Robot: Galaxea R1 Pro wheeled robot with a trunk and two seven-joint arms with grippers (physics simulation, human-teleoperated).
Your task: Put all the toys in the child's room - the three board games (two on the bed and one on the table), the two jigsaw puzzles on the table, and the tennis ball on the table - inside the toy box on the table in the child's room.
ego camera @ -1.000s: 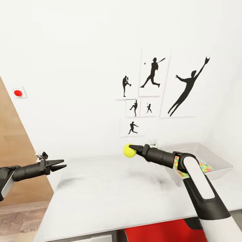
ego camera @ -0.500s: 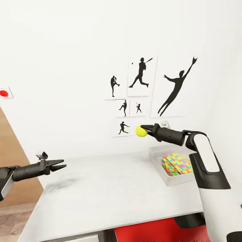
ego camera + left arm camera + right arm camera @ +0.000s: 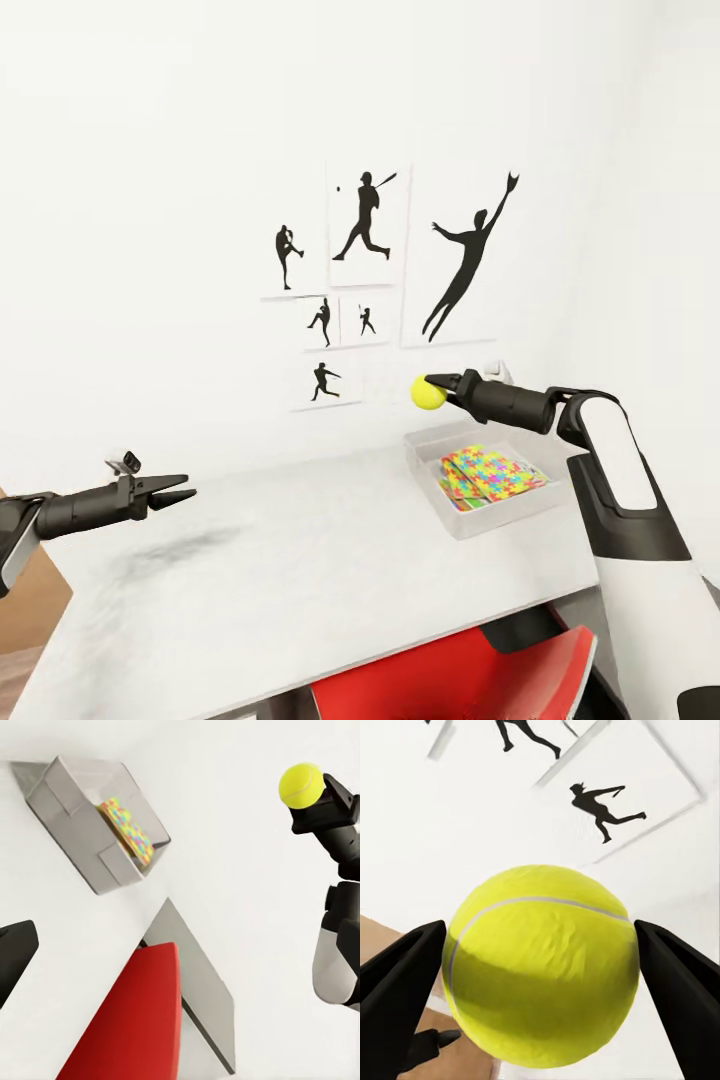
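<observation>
Head view: right hand (image 3: 438, 387) clamped on the tennis ball (image 3: 428, 392), held in the air near the wall at about 10 o'clock from the toy box (image 3: 432, 484); the ball hangs over the box's far left corner rather than its middle. The toy box sits on the white counter (image 3: 300, 570) with jigsaw puzzles (image 3: 490, 473) lying inside. Left hand (image 3: 178, 492) hovers at 9 o'clock over the counter's left part, carrying nothing, its fingers open. A red chair seat (image 3: 450, 680) shows below the counter's near edge. Left wrist view: the toy box (image 3: 75, 832) with the jigsaw puzzles (image 3: 129, 831) against its inner wall; the tennis ball (image 3: 301, 784) in the right hand (image 3: 319, 795), well apart from the box — the red chair seat (image 3: 135, 1020) lies below. Right wrist view: the tennis ball (image 3: 540, 964) sits between the two dark fingers (image 3: 679, 997), which press it at either side. Risk, as judged: released from here, the ball could strike the rim or bounce out off the puzzles, then roll along the counter to the floor — cause being the off-centre position and the height of the drop.
</observation>
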